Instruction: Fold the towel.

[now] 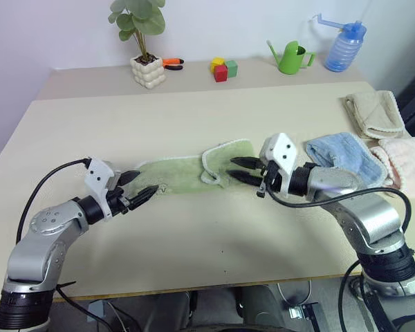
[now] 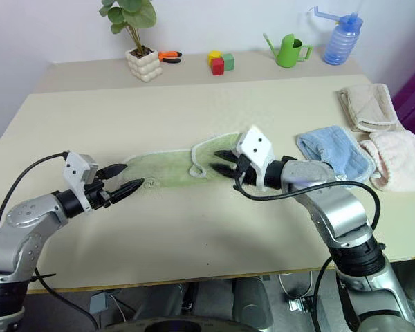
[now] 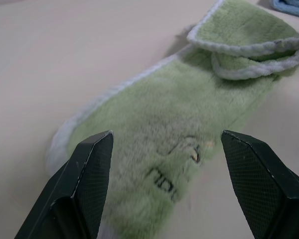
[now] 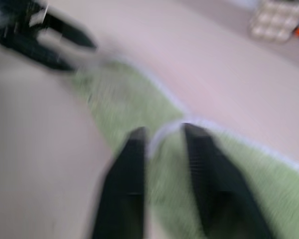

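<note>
On your beige tabletop (image 1: 194,117), far side: a potted green plant (image 1: 144,41), orange-handled pliers (image 1: 172,63), coloured blocks (image 1: 223,68), a green watering can (image 1: 292,57), a blue spray bottle (image 1: 344,45); right: folded light blue (image 1: 342,155), beige (image 1: 373,112) and pink towels (image 1: 404,158).

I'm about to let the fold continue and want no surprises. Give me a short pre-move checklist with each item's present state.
1. Right gripper shut on the towel edge: not yet, its fingers are still part open above the white edging.
2. Left gripper open at the towel's other end: ok, holding nothing.
3. Right end folded over toward the middle: ok, partly, bunched.
4. Fold edges aligned: not ok, the flap sits crooked.
5. Light blue towel apart from the green one: ok.
</note>
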Controlling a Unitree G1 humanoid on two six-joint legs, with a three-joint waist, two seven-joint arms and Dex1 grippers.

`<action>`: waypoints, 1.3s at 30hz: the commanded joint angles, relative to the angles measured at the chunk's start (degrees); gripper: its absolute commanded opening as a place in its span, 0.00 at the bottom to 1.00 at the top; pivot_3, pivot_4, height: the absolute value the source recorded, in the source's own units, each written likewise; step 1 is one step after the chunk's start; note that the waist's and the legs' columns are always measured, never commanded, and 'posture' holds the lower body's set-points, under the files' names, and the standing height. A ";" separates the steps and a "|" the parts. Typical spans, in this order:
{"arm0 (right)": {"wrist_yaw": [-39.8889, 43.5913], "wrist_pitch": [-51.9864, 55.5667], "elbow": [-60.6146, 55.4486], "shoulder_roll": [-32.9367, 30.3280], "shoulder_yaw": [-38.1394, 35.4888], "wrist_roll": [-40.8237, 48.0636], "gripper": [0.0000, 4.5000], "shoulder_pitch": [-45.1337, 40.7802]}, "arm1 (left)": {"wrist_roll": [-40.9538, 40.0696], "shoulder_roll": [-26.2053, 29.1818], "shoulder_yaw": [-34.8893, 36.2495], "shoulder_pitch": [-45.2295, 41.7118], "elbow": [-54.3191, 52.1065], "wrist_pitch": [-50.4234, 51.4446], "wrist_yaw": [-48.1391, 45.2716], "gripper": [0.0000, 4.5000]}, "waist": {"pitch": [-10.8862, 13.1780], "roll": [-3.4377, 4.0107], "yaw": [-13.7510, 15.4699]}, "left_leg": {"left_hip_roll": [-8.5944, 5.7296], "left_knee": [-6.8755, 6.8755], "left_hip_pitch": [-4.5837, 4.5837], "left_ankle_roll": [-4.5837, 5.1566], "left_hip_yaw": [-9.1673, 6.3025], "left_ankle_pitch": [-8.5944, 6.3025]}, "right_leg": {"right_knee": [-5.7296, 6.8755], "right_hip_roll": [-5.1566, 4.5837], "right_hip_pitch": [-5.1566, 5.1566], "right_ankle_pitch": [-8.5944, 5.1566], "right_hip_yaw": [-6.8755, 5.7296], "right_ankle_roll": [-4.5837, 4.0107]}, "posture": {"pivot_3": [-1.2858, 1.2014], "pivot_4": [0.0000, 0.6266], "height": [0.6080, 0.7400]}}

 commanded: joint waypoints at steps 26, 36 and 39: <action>0.93 -24.89 24.62 6.86 2.24 -17.57 0.85 -7.67 | -32.93 -13.28 12.70 13.52 -10.59 23.98 23.50 1.00 | -0.07 -0.03 0.12 | -0.02 -0.01 0.02 -0.15 -0.04 0.08 | 0.03 0.00 0.00 0.00 0.00 -0.01 | 0.52 0.24 0.94; 2.38 -27.36 21.79 6.62 1.90 -18.04 0.98 -7.05 | -50.76 -21.32 12.63 2.35 -1.52 24.44 49.56 1.00 | -0.09 -0.07 0.84 | -0.06 0.04 0.06 -0.39 -0.05 0.22 | 0.06 -0.04 0.07 0.00 0.01 -0.01 | 0.52 0.24 0.94; 2.45 -27.67 21.31 6.74 2.30 -18.46 0.98 -6.43 | -51.71 -21.91 12.26 -0.05 1.38 23.51 53.36 1.00 | -0.10 -0.06 1.10 | -0.06 0.04 0.08 -0.41 -0.03 0.23 | 0.05 -0.04 0.07 0.00 0.02 -0.01 | 0.52 0.24 0.94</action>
